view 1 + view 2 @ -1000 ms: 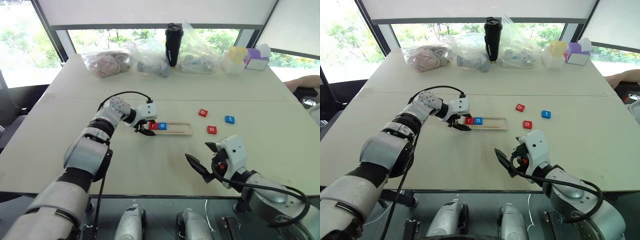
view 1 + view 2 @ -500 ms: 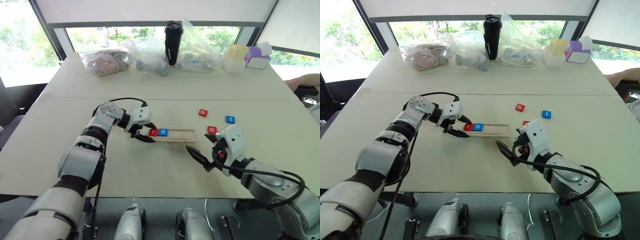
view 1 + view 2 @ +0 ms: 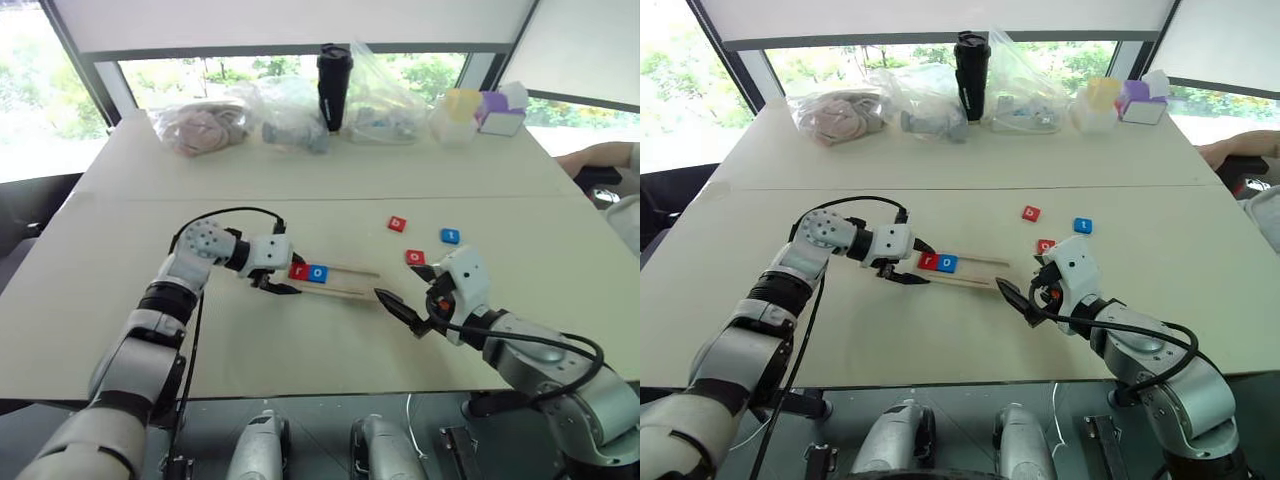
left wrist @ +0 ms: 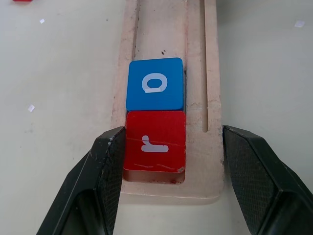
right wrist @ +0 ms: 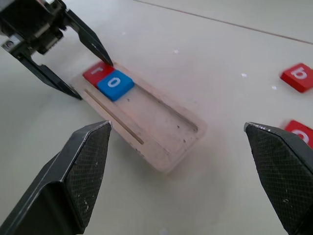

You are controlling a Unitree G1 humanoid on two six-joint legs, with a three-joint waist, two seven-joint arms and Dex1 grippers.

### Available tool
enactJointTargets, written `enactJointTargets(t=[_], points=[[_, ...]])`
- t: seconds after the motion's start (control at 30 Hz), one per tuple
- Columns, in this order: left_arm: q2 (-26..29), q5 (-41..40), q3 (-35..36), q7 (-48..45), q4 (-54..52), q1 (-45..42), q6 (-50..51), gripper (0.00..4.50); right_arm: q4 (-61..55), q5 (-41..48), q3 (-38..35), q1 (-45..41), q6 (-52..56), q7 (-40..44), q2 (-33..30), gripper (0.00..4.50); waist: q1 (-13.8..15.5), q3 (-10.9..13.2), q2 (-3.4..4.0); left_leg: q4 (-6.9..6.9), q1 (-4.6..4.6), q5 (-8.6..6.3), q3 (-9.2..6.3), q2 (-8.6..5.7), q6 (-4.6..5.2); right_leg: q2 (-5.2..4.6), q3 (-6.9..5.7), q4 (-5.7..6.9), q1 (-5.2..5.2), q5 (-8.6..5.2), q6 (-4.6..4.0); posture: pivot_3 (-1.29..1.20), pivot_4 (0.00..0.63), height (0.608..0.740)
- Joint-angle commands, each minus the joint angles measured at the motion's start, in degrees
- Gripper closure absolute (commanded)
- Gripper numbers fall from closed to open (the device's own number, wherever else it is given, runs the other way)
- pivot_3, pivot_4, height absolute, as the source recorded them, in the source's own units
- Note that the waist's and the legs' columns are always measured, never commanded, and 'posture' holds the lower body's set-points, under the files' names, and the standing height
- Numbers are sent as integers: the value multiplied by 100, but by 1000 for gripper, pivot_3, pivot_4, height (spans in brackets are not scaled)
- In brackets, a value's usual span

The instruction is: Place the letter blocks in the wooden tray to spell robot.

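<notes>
- Right gripper (image 3: 402, 285) hangs nearest, low over the table (image 3: 300, 330), fingers spread wide and holding nothing. It has come forward over the last second and now points at the right end of the wooden tray (image 3: 350, 279), with the loose red o tile (image 3: 415, 257) just beside it.
- Left gripper (image 3: 285, 277) is still down at the tray's left end. Its fingers stand apart, one on each side of that end, gripping it.
- Inside the groove the red r tile (image 3: 299, 271) sits at the left end and the blue o tile (image 3: 318, 273) touches it on the right. The rest of the groove is bare.
- Further out, the red b tile (image 3: 397, 224) and the blue t tile (image 3: 450, 236) lie loose on the table, apart from each other.
- Judging from this, "ro" is settled and the left arm's share is still going on. The b tile is due next, though the right gripper is closer to the second o.
</notes>
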Motion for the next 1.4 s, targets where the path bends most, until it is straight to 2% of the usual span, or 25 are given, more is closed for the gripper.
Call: enactJointTargets(t=[0.03,0.33,0.57,0.73,0.8,0.87,0.9,1.1,1.4], points=[[357,13,-222,-280,-735,456,706,1981,-12,-91,24,-8,-223,59,89,0,-50,0,1,-1,0,0,0,1,0,1,1,1,-1,0,0,0,150,740],[697,-505,-227,-429,-2490,906,2331,1981,271,-347,252,-63,-496,138,331,0,-75,4,4,-13,-4,0,0,0,0,4,4,-1,-10,-1,1,0,150,740],[707,-503,-365,-124,-3007,1040,2911,1981,339,-433,267,-66,-545,224,350,0,-56,5,5,-12,-6,0,0,-4,-1,-7,5,-6,-9,-2,2,0,150,740],[740,-486,-452,36,-3000,1096,2923,1981,366,-461,247,-83,-525,281,326,0,-31,5,5,-12,-5,0,1,-4,-1,-8,5,-6,-9,-2,2,0,150,740],[764,-508,-469,43,-3009,1112,2909,929,369,-468,238,-79,-523,293,319,0,0,5,5,-11,-5,0,1,-4,-1,-8,5,-5,-9,-2,2,0,150,740],[799,-553,-488,3,-3039,1141,2919,189,373,-475,225,-71,-524,308,307,0,26,5,5,-11,-5,0,1,-4,-1,-8,5,-5,-9,-2,2,0,150,740],[806,-590,-487,-18,-3054,1152,2949,87,375,-474,212,-73,-520,318,299,0,38,5,6,-11,-5,0,1,-4,-1,-8,5,-5,-9,-2,2,0,150,740],[767,-668,-339,339,-2789,1110,2811,87,409,-491,185,-100,-509,376,283,0,51,6,6,-11,-5,0,1,-4,-1,-8,6,-6,-10,-2,1,0,150,740],[1229,-1950,291,-245,-3618,1178,3494,87,537,-437,111,-220,-540,551,238,0,44,12,9,-13,-11,0,3,-5,-1,-6,6,-5,-17,-2,2,0,150,740]])
